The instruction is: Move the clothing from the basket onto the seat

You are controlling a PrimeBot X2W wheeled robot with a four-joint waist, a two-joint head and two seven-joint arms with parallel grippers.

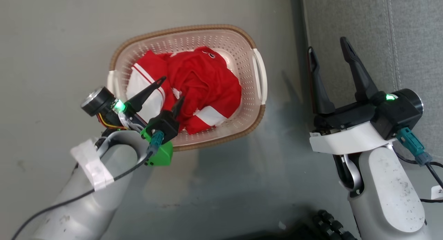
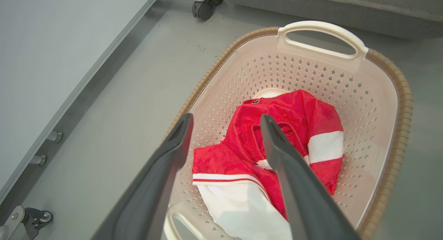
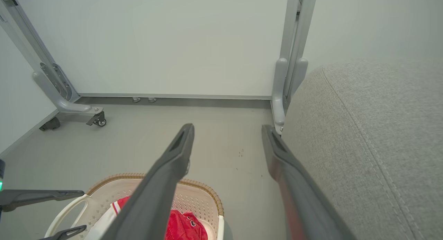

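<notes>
- Head view: left gripper (image 1: 172, 89), fingers wide and empty, poised over the red clothing (image 1: 207, 80) in the basket (image 1: 193, 27).
- Right gripper (image 1: 327, 45), wide and empty, beside the seat's (image 1: 415, 32) edge.

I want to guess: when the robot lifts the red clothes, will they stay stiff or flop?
Probably flop: the clothing lies crumpled in the basket. Likely light, since it looks thin. Its shiny fabric may slip.

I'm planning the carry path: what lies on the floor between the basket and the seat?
Nothing: in the head view, bare grey floor runs from the basket to the seat.
</notes>
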